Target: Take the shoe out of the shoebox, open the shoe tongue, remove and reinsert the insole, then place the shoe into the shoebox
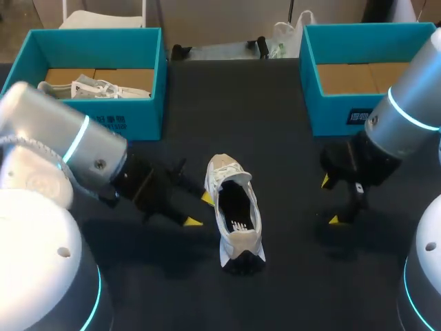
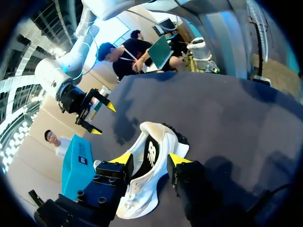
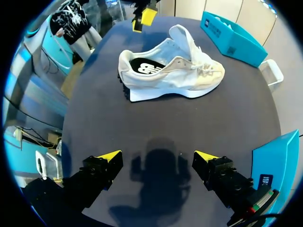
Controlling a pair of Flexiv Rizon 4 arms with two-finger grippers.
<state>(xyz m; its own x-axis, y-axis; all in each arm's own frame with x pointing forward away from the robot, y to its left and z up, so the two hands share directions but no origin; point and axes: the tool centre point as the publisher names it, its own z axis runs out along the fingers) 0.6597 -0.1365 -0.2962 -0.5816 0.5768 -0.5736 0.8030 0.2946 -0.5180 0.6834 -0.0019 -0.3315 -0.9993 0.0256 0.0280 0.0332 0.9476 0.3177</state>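
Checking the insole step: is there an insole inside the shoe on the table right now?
Yes, a black insole shows through the opening of the white shoe.

The white lace-up sneaker [image 1: 234, 210] is lying alone mid-table, with bare dark tabletop [image 1: 289, 165] stretching between it and the right gripper [image 1: 329, 201], whose fingers are standing spread. The left gripper [image 1: 200, 210], fingers likewise apart, is crowding its other side, seemingly just short of touching. The left teal cardboard shoebox [image 1: 138, 121] and the right teal cardboard shoebox [image 1: 331, 114] are standing well back.
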